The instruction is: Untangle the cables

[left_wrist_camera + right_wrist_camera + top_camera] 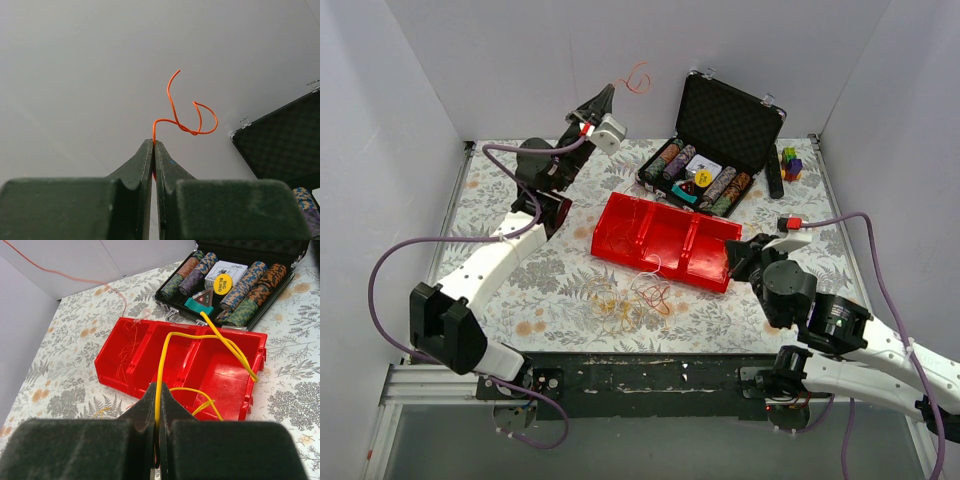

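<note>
A tangle of thin orange, yellow and white cables (635,295) lies on the table just in front of the red tray (620,215). My left gripper (602,102) is raised near the back wall, shut on one orange cable (185,117) that curls above its tips (154,143). My right gripper (732,258) is at the tray's right end, shut on a yellow cable (162,357) that arcs over the tray (110,357). Thin orange strands (125,347) lie in the tray's left compartment.
An open black case (730,120) with poker chips (240,285) stands behind the tray. A black bar (775,172) and a small colourful toy (790,162) lie at the back right. White walls close in the table.
</note>
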You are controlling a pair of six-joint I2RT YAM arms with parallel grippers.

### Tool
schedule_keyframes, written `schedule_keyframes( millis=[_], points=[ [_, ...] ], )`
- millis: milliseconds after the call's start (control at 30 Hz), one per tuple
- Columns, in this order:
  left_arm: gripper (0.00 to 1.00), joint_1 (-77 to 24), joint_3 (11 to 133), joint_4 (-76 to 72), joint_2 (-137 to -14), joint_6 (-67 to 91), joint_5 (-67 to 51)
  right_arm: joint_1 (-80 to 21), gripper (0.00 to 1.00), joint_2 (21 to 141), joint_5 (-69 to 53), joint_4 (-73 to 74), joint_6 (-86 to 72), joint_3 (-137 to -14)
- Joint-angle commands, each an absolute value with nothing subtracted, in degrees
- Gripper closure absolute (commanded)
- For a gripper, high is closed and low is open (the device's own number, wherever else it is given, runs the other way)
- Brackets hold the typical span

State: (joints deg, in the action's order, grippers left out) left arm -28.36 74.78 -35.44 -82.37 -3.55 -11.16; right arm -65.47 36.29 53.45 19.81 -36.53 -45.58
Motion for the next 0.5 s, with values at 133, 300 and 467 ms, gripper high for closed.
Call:
schedule_keyframes(
  millis=[133, 300, 467],
  points=[
    [1.00, -28.65, 80.59, -38.05, -82.88, -0.70, -12.04, -65.30, 0.99, 35.60, 54.32, 20.04, -38.85, -44.03],
    [1.00, -29.09, 84.90, -41.56, -84.72, -0.44, -12.66, -65.30, 0.99, 36.12, 53.26, 19.51, -39.46, -43.16],
    [1.00, -29.53, 86.75, -42.98, -84.82, 1.04, -12.57, -65.30, 0.99, 36.39, 52.82, 19.34, -39.46, -42.80]
  ],
)
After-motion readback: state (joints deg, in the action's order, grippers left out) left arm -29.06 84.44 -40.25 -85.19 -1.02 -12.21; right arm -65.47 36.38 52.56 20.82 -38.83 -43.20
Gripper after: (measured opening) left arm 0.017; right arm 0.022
